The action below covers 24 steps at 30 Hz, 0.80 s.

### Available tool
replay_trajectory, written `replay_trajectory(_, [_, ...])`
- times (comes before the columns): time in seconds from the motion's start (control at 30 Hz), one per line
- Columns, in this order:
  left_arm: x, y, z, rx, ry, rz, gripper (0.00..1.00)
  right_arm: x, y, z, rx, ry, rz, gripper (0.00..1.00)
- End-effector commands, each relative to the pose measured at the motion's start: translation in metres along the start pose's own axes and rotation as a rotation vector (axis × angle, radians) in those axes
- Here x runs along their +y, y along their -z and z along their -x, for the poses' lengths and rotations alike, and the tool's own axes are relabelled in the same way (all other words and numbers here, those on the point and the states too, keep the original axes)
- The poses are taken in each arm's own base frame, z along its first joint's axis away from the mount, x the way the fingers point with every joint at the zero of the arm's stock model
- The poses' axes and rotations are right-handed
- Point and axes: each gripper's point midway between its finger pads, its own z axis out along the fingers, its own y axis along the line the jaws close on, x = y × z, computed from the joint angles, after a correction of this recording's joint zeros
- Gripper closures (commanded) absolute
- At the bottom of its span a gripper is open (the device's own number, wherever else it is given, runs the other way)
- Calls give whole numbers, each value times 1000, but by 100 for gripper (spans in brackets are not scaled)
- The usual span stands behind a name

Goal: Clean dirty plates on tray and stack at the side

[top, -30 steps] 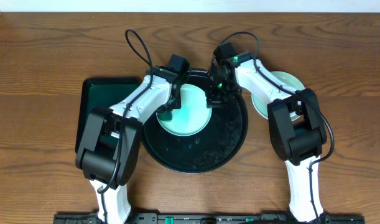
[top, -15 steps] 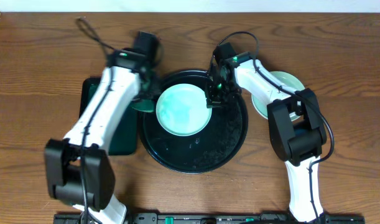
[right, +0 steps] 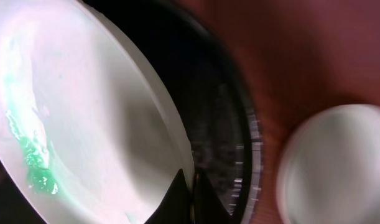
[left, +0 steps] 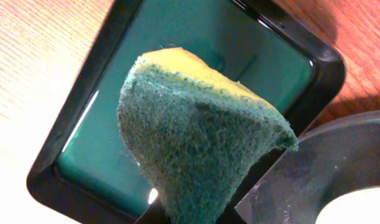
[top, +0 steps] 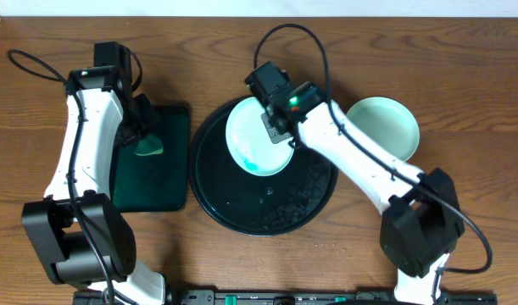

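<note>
Above the round black tray (top: 267,212) is one pale plate (top: 257,135) with a green smear near its lower left edge. The plate is tilted up at the tray's far side. My right gripper (top: 277,127) is shut on its right rim. In the right wrist view the fingers (right: 191,190) pinch the plate (right: 84,106) edge above the tray (right: 230,130). A pale turquoise plate (top: 382,127) lies on the wood to the right and shows in the right wrist view (right: 339,168). My left gripper (top: 142,134) is shut on a green and yellow sponge (left: 196,137).
The rectangular dark-green tray (top: 153,182) lies left of the black tray, under the sponge; it also shows in the left wrist view (left: 177,37). The black tray's rim (left: 326,162) nearly touches it. Brown wood tabletop (top: 55,229) surrounds everything.
My left arm swung left off the plate, carrying the sponge over the green tray. My right gripper rose and tipped the plate up by its rim. The turquoise plate at right is now uncovered.
</note>
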Motion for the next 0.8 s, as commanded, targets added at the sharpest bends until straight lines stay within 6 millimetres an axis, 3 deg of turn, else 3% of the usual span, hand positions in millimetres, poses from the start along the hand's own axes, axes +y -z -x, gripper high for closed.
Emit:
replay_trajectory(0.0, [1,7,6,-18,-5,-12,93,-33,39,18,-143,43,-285,99])
replay_trajectory(0.13, [1,7,6,-21,-4,-13,93,-36,76,23,-240,90,-441,99])
replay_trajectory(0.5, [0,7,8,-28,-4,-17,93,-19,186,22,-517,263,-858,99])
replay_trajectory(0.6, [0,7,8,-28,-4,-17,93,-11,196,21,-553,276,-876,99])
replay_trajectory(0.77, [0,7,8,-28,-4,-17,93,-9,196,20,-561,265,-868,99])
